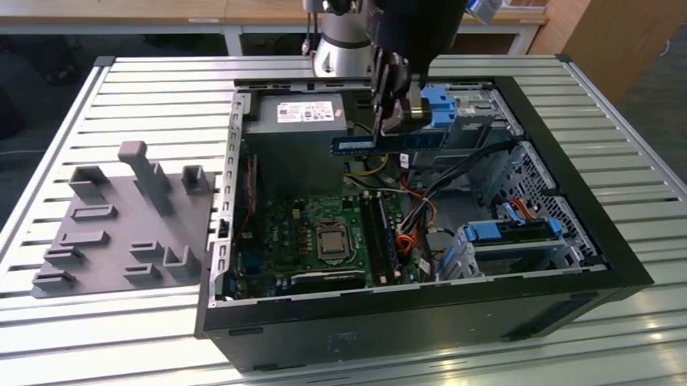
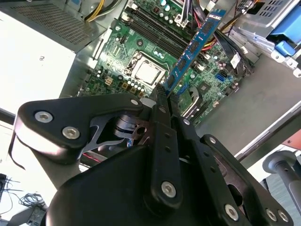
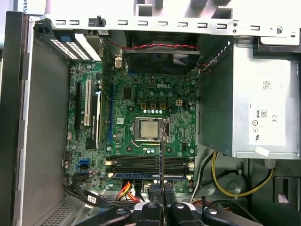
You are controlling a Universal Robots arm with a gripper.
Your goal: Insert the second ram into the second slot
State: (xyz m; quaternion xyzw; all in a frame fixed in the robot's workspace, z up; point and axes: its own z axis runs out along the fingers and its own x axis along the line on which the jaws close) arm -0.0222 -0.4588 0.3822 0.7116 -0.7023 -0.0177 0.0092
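The second ram (image 1: pixel 387 143), a thin blue circuit-board stick, hangs level above the open computer case with my gripper (image 1: pixel 393 121) shut on it from above. In the second wrist view the ram (image 2: pixel 195 44) sticks out past the closed fingertips (image 2: pixel 160 95) over the motherboard. The first wrist view shows it edge-on as a thin line (image 3: pixel 161 160) above the dark memory slots (image 3: pixel 150 163), with my gripper (image 3: pixel 161 207) behind it. Another blue stick (image 3: pixel 146 175) sits in the slot beside them. On the motherboard in the exterior view, the slots (image 1: pixel 384 233) lie well below the ram.
The case (image 1: pixel 429 305) lies open on a slatted table. Inside are the power supply (image 1: pixel 295 117), the processor socket (image 1: pixel 328 239), loose cables (image 1: pixel 413 213) and blue drive-bay clips (image 1: pixel 504 232). A grey fixture plate (image 1: pixel 118 217) lies at the exterior view's left.
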